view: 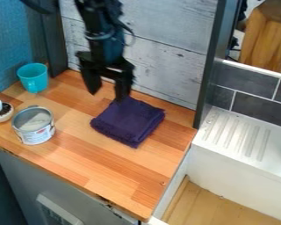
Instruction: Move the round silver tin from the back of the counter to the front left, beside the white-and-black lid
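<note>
Purple cloth (130, 122) lies folded, gripper (107, 96) spread wide by its back corner; slow, level handling best spares the folds.

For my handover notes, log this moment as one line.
tool: open, at folded purple cloth, back corner | contact: unclear | nearby: open can, teal cup

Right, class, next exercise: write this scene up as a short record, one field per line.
surface: wooden counter
tool: open, over the cloth's back corner; contact unclear
cloth: dark purple, folded
can: open, left of cloth
cup: teal, upright, behind can
small pot: white knob, far left
right side: white ridged drainboard
</note>
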